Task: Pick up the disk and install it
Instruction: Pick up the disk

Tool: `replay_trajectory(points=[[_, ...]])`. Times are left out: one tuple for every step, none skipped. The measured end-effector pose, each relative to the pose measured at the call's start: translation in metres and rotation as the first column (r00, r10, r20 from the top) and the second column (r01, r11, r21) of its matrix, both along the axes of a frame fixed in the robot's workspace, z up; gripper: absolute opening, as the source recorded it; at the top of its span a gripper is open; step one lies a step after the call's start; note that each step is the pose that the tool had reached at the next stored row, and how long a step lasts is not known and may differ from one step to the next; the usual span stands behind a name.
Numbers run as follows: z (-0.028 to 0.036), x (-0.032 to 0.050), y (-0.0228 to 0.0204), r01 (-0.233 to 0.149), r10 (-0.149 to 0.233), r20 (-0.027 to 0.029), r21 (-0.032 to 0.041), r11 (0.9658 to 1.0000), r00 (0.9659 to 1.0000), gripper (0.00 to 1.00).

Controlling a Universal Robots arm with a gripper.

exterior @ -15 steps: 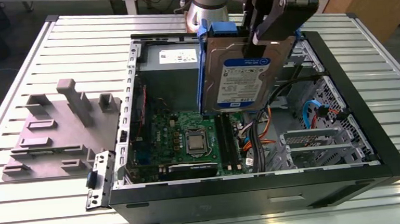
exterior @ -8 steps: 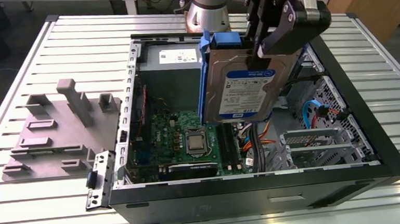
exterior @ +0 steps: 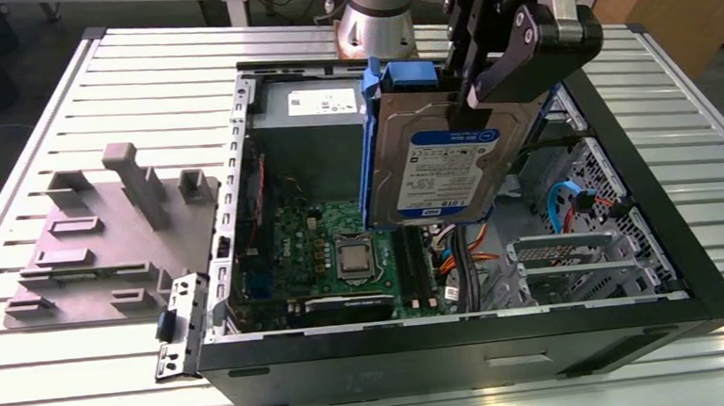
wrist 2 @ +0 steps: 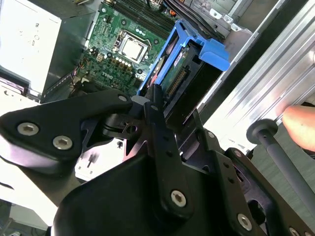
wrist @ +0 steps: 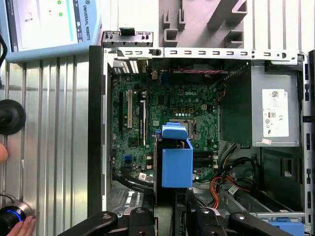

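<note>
The disk (exterior: 442, 165) is a silver-grey drive with a blue-and-white label and blue side rails. It hangs on edge above the open computer case (exterior: 471, 333), over the motherboard (exterior: 338, 233). My gripper (exterior: 472, 102) is shut on its upper end, black fingers on either side. The second wrist view shows the disk (wrist 2: 194, 51) end-on, its connector edge and blue rail jutting past my gripper (wrist 2: 153, 101). In the first wrist view its blue rail (wrist: 176, 162) sticks out beyond my gripper (wrist: 179, 209), above the board.
A grey power-supply box (exterior: 312, 107) fills the case's far corner. A metal drive cage (exterior: 567, 256) and orange and blue cables lie toward the exterior view's right. A grey fixture block (exterior: 100, 238) stands on the slatted table at that view's left. A person's hand (wrist 2: 301, 127) rests beside the case.
</note>
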State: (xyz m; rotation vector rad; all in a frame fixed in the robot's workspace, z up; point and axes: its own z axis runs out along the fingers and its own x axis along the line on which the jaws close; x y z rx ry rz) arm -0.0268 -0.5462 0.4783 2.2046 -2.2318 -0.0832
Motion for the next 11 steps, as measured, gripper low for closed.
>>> replay_trajectory(points=[[0.0000,0.0000,0.0000,0.000,0.000,0.0000,-0.0001,1.0000,1.0000,0.35],[0.0000,0.0000,0.0000,0.000,0.000,0.0000,0.0000,1.0000,1.0000,0.35],[0.0000,0.0000,-0.0001,0.000,0.000,0.0000,-0.0001,1.0000,1.0000,0.35],[0.0000,0.0000,-0.0005,0.000,0.000,0.0000,0.0000,1.0000,1.0000,0.35],[-0.0001,0.0000,-0.0009,0.000,0.000,0.0001,0.0001,1.0000,1.0000,0.35],[0.0000,0.0000,-0.0015,0.000,0.000,0.0000,0.0000,1.0000,1.0000,0.35],[0.0000,0.0001,-0.0024,0.000,0.000,0.0000,-0.0001,1.0000,1.0000,0.35],[0.0000,0.0000,-0.0033,0.000,0.000,0.0000,-0.0001,1.0000,1.0000,0.35],[0.0000,0.0000,-0.0044,0.000,0.000,0.0000,-0.0001,1.0000,1.0000,0.35],[-0.0001,0.0000,-0.0056,0.000,0.000,0.0000,-0.0001,1.0000,1.0000,0.35],[-0.0001,0.0000,-0.0066,0.000,0.000,0.0000,-0.0001,1.0000,1.0000,0.35]])
